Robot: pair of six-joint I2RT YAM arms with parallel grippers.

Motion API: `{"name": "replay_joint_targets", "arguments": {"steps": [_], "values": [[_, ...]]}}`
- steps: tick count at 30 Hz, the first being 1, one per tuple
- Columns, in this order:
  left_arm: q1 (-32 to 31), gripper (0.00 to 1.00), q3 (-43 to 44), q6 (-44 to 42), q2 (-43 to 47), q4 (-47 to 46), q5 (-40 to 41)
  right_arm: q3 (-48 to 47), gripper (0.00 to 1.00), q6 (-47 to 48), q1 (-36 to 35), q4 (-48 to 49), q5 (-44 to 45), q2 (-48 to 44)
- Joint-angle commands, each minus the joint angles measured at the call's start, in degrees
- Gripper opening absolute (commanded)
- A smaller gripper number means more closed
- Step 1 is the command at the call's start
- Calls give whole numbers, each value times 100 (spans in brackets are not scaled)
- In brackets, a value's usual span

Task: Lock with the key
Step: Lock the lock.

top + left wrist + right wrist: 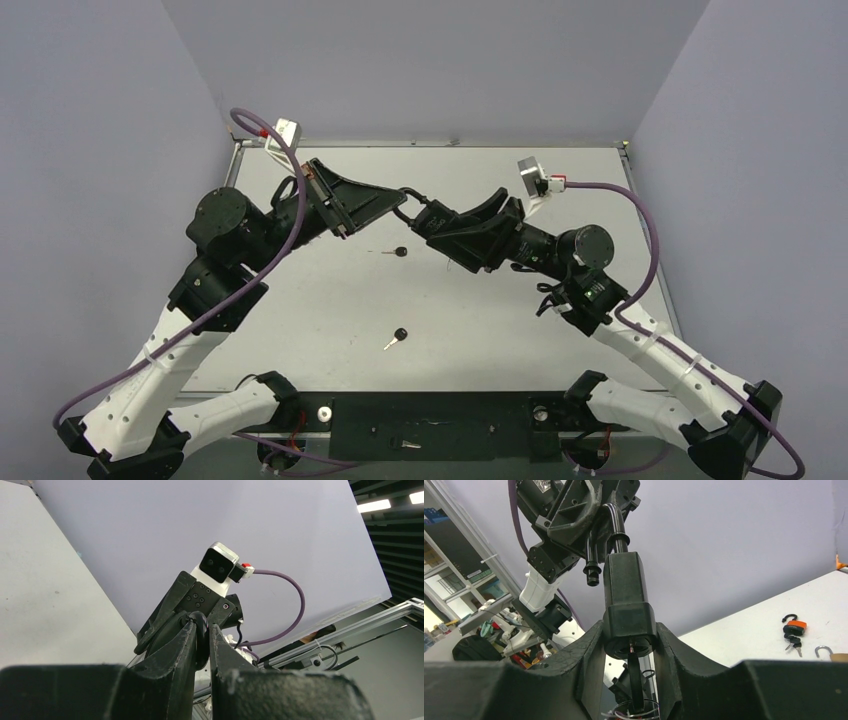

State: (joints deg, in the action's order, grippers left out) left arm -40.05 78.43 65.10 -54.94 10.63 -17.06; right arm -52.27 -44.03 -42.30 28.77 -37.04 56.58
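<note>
The right gripper (629, 629) clasps the padlock (625, 587) between its fingers, with a key (634, 677) in the end nearest its palm. The left gripper (201, 630) is clenched on the shackle (616, 521).

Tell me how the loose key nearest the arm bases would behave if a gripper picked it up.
The key lies flat on the smooth table, so a nudge would probably make it skid. It looks small and thin, likely light and stiff. Its black head seems easiest to pinch.

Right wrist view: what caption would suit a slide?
The right end effector grips a black padlock, key in its keyhole, while the left end effector holds its open shackle above.
</note>
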Motion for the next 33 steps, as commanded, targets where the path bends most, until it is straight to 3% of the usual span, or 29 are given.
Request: {"name": "replay_joint_targets", "arguments": {"steps": [1, 4, 7, 10, 14, 22, 33], "values": [[14, 0, 173, -146, 229, -496, 87, -34, 14, -116, 156, 379, 64, -309], [19, 0, 131, -395, 268, -249, -47, -174, 0, 16, 152, -51, 145, -374], [16, 0, 264, -1124, 224, 461, -204, -476, 0, 349, 97, -733, 252, -423], [21, 0, 418, -2083, 226, 1280, 18, -801, 0, 1033, -53, -2111, 642, -478], [11, 0, 295, -2741, 257, 1928, 150, -1214, 0, 1471, -297, -3333, 1042, -506], [-114, 0, -120, -3363, 385, 2219, 564, -1571, 0, 1427, -554, -3864, 1130, -305], [-1376, 0, -551, -3861, 489, 1785, 2196, -1715, 0, 889, -752, -3717, 1023, 63]]}}
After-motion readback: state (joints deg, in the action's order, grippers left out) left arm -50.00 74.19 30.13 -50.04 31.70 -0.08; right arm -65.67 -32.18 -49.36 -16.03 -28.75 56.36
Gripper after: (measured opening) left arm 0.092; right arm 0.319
